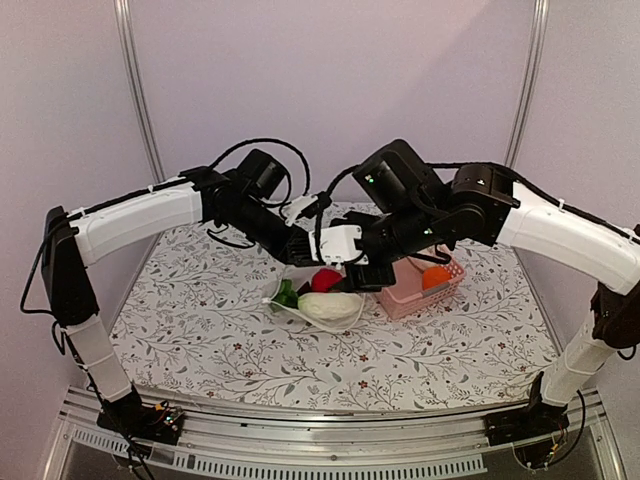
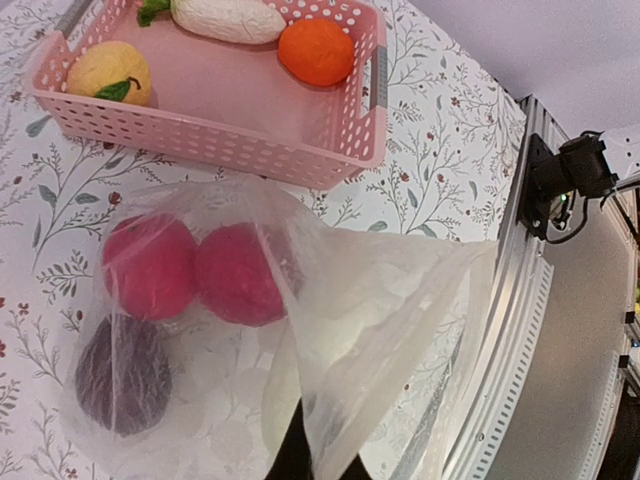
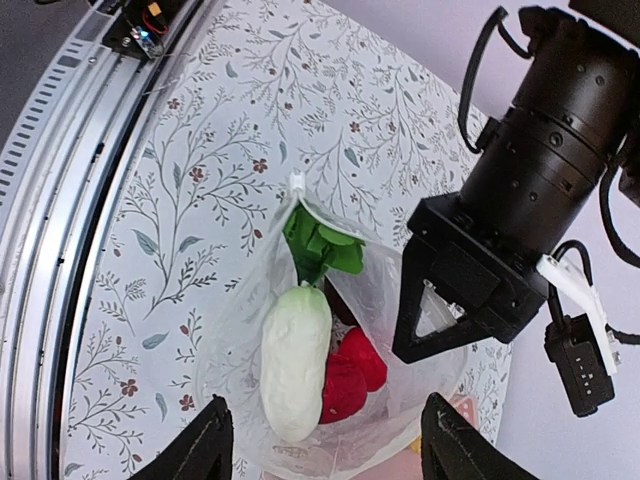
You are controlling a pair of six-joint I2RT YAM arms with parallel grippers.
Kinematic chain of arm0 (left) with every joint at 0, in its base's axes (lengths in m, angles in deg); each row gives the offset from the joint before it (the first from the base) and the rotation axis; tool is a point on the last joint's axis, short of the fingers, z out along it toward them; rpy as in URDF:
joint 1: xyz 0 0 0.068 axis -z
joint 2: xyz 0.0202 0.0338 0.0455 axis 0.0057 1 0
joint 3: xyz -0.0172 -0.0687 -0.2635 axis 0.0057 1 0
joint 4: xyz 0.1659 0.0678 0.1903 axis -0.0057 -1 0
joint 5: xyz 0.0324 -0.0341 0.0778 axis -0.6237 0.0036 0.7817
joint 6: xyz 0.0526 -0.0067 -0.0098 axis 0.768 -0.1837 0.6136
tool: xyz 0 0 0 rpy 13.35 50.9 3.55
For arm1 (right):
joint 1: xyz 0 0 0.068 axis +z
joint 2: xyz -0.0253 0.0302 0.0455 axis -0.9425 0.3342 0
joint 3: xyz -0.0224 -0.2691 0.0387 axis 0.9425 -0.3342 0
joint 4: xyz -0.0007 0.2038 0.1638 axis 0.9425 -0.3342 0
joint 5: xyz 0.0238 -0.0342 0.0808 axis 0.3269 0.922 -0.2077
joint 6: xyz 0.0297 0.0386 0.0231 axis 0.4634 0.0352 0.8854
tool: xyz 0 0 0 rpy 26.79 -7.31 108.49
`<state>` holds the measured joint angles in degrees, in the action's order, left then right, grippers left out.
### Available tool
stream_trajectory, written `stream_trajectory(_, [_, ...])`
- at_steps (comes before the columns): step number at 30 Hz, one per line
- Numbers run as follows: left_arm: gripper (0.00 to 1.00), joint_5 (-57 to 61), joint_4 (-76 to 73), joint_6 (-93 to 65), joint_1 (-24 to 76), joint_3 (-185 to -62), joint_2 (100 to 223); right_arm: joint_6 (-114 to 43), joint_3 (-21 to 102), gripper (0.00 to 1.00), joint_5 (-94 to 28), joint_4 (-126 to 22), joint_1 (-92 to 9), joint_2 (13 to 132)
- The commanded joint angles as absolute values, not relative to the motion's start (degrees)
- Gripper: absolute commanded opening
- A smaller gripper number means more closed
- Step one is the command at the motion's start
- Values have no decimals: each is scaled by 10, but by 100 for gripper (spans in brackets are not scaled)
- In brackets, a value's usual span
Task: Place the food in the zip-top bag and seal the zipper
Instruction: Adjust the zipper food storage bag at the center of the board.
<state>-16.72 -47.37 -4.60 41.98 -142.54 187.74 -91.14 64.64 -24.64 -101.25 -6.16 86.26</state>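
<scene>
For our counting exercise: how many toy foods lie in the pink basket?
3: yellow fruit alone at one end, white vegetable at the far wall, orange fruit beside it. The basket is cropped, so more may be hidden.

From my station I see a clear crinkly plastic zip-top bag (image 2: 400, 300), and through it a round red toy fruit (image 2: 240, 275) and a dark purple toy piece (image 2: 122, 375). In the pink lattice plastic basket (image 2: 215, 135) are an orange toy fruit (image 2: 316, 50) and a yellow toy lemon (image 2: 108, 72) with a green leaf. The white tablecloth (image 2: 430, 170) is patterned with grey-green sprigs and dark red flowers.
</scene>
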Motion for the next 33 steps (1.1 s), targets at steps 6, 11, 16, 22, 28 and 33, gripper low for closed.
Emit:
stream_trajectory(6, [0, -153, -459, -55, 408, -1414, 1869, -876, 549, 45, -303, -1027, -49, 875])
stream_trajectory(11, [0, -155, -460, -52, 404, -1417, 1867, -873, 505, 56, -257, -984, -38, 889])
stream_trajectory(16, [0, -157, -460, -53, 401, -1421, 1871, -870, 490, 59, -255, -968, -37, 904])
stream_trajectory(22, [0, -162, -460, -51, 400, -1431, 1876, -875, 461, 55, -207, -918, -35, 925])
stream_trajectory(28, [0, -162, -471, -48, 397, -1439, 1879, -877, 476, 2, -168, -896, -35, 944])
stream_trajectory(33, [0, -129, -493, -34, 396, -1447, 1876, -906, 552, 0, -191, -905, -35, 885])
